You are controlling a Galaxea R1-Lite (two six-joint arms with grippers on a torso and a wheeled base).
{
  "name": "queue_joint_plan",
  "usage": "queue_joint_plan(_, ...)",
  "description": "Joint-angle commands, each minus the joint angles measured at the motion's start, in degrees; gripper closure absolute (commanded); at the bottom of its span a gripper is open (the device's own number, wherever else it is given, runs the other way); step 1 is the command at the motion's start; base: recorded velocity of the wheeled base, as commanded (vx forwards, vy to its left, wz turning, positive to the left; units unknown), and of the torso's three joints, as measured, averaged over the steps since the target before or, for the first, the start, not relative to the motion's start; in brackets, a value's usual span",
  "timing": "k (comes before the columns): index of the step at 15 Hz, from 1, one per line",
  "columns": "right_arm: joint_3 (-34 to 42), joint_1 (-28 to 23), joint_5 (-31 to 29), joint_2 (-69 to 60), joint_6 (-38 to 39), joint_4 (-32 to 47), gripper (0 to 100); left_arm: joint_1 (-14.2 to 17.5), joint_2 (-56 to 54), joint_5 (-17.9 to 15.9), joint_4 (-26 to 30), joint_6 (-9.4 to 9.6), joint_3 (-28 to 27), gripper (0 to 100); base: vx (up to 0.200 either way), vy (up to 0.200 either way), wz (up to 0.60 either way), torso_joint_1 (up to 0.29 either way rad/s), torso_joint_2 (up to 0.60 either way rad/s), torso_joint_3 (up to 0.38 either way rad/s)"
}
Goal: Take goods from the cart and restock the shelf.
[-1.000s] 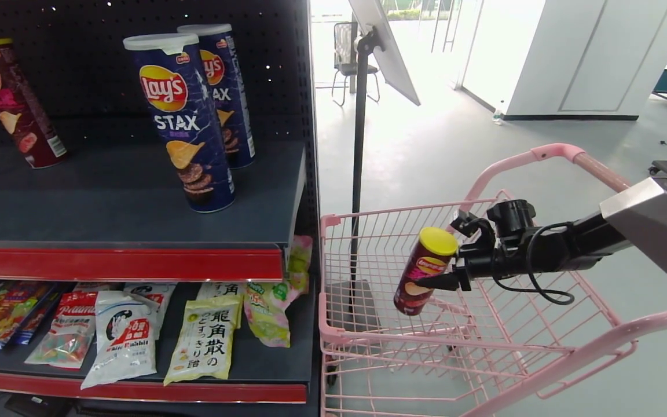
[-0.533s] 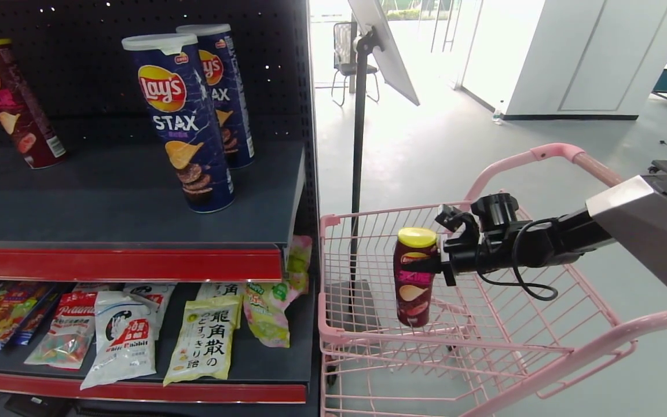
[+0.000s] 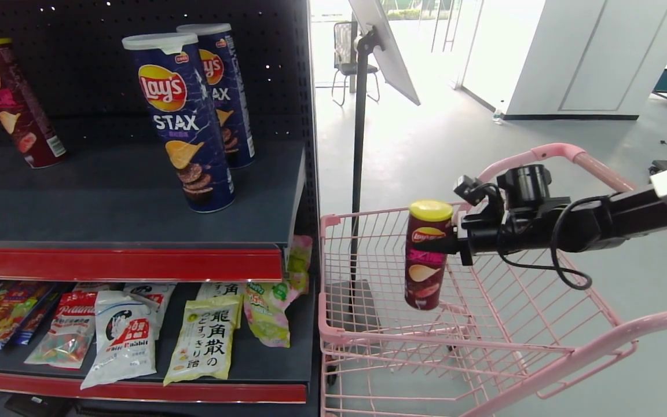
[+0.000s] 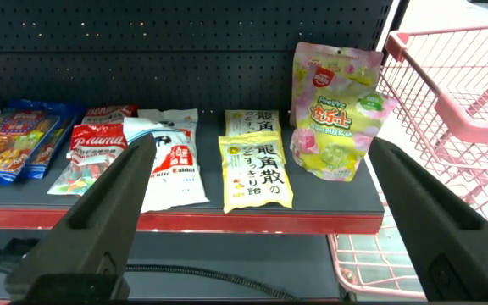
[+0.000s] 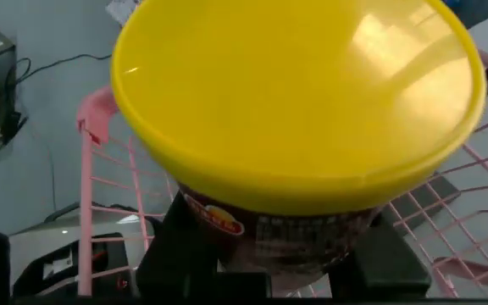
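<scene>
My right gripper is shut on a dark red chips can with a yellow lid, holding it upright in the air over the pink cart, about level with the cart's back rim. The can's yellow lid sits close before the right wrist camera, with the fingers clamped on its sides. My left gripper stands open in front of the lower shelf, facing the snack bags. Two blue chips cans and one dark red can stand on the upper shelf.
The lower shelf holds several snack bags, including a pink-green one at its cart-side end. A black pole with a tilted white panel rises behind the cart. The upper shelf has bare room left of the blue cans.
My right gripper has lifted the dark red can higher and brought it from tilted to upright, ending slightly to the right of half a second ago. The shelf goods are unmoved.
</scene>
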Motion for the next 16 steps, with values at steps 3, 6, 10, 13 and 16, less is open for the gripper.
queue_joint_plan(3,7.1,-0.4,-0.92,-23.15,0.85,-0.49,100,-0.02,0.06,0.02,0.0,-0.02,0.01,0,0.0,0.0,0.0,0.0,0.0,0.0)
queue_joint_plan(6,15.71,1.54,-1.01,-34.32,0.41,-0.76,100,-0.02,0.06,0.02,0.0,-0.02,0.01,0,0.0,0.0,0.0,0.0,0.0,0.0)
queue_joint_plan(10,26.17,10.68,-1.97,-43.81,0.14,-3.66,100,-0.02,0.06,0.02,0.0,-0.02,-0.08,0,0.0,0.0,0.0,0.0,0.0,0.0)
queue_joint_plan(13,25.65,22.45,-8.92,-43.72,0.58,-3.57,100,-0.02,0.06,0.11,0.0,-0.02,0.01,0,0.0,0.0,0.0,0.0,0.0,0.0)
queue_joint_plan(16,26.0,25.97,-13.14,-43.02,0.32,-3.48,100,-0.02,0.06,0.02,0.0,-0.02,0.01,0,0.0,0.0,0.0,0.0,0.0,0.0)
